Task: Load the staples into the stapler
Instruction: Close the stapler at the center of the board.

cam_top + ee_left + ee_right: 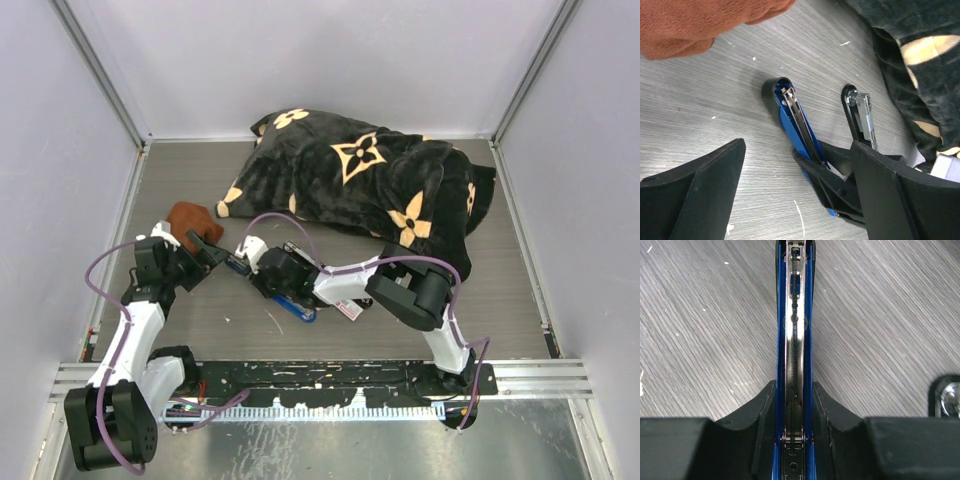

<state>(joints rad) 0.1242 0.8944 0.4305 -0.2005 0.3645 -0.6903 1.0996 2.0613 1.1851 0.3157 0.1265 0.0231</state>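
The box of staples (pixel 348 308), white with a pink-red label, lies flat on the bench (pixel 500 290) beside the right arm, just past the rear end of the blue stapler (pixel 795 340). That stapler lies on the bench with its top swung away. Its metal channel faces up, showing a long spring running down the middle. The right pincer (pixel 795 395) is closed on it, one finger pressed against each blue side near the middle. A second stapler (pixel 862 117), black and silver, lies just beside the blue one, also opened. The left pincer (pixel 207 247) hangs above the front end of the blue stapler, spread wide and gripping nothing. A rust-brown cloth (pixel 700 25) sits near it, and a black blanket (pixel 370 180) with tan flowers is heaped farther back.
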